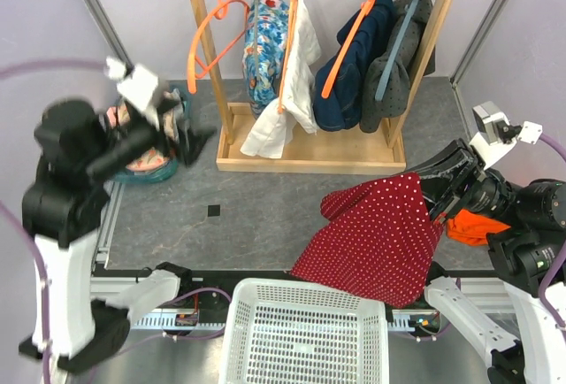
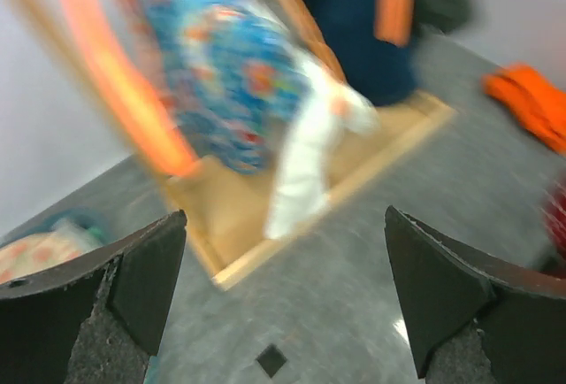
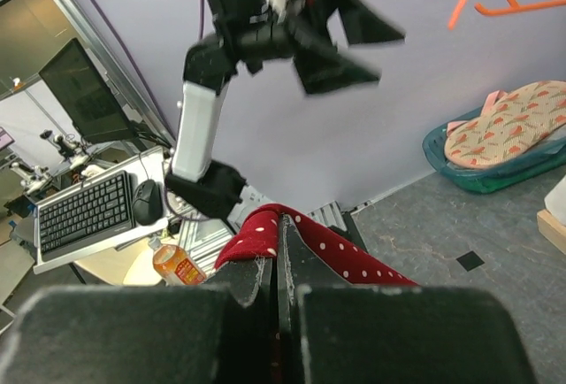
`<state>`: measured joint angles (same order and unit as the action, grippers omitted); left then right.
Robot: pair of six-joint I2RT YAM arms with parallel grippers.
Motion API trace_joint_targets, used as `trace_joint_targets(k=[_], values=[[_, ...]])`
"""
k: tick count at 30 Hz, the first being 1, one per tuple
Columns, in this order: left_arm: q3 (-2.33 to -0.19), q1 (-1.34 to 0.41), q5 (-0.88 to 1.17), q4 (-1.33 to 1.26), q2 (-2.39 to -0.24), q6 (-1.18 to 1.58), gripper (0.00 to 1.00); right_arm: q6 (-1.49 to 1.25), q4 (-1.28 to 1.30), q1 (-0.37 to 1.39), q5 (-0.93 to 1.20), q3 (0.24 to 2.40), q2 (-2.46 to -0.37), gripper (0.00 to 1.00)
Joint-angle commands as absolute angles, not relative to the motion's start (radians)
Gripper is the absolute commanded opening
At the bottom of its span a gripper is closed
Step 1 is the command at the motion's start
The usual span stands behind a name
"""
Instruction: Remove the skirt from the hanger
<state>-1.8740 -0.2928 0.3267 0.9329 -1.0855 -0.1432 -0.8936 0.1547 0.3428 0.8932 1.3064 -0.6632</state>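
Our right claw (image 3: 279, 251) is clenched on a fold of the skirt (image 3: 329, 249), its fingers pressed flat together with red dotted cloth pinched between them. Seen from above, that claw (image 1: 439, 191) sits at about 3 o'clock and the skirt (image 1: 380, 235) hangs from it in the air toward 5 o'clock, its lower edge lapping the rim of the white basket (image 1: 305, 284) at 6 o'clock. We see no hanger inside the cloth. A bare orange hanger (image 1: 205, 23) hangs at 11 o'clock on the wooden rack (image 1: 309, 156), so we judge the skirt is already free of it.

Our left claw (image 1: 186, 129) is raised at 9 o'clock, its fingers (image 2: 141, 269) spread wide with nothing between them.

The skirt looks light, soft and limp. We expect it to sag and trail, so a pinch on the firmer waist band should hold best.
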Motion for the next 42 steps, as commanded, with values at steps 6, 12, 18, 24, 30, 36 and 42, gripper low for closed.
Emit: trace_joint_targets(k=[6,12,18,24,30,36,42], values=[[-1.384,-0.31,0.664,0.991,-0.931,-0.34,1.0,-0.91,0.107,0.341,0.887,1.42,-0.706,0.0],[-1.151,-0.357,0.687,0.942,-0.89,-0.39,1.0,-0.972,0.04,0.337,0.907,1.419,-0.709,0.0],[-1.022,-0.512,0.788,1.005,-0.867,-0.479,0.95,-1.0,0.02,0.331,0.943,1.495,-0.747,0.0],[-1.028,-0.609,0.802,1.048,-0.897,-0.569,0.95,-0.976,0.049,0.33,0.937,1.532,-0.775,0.0],[-0.931,-0.771,0.565,1.072,-0.942,-0.728,0.91,-0.896,0.138,0.327,0.927,1.578,-0.793,0.0],[-0.9,-0.897,0.565,1.1,-0.983,-0.733,0.9,-0.824,0.258,0.327,0.9,1.632,-0.818,0.0],[-0.887,-0.969,0.629,1.086,-1.02,-0.697,0.89,-0.787,0.31,0.324,0.877,1.635,-0.822,0.0]])
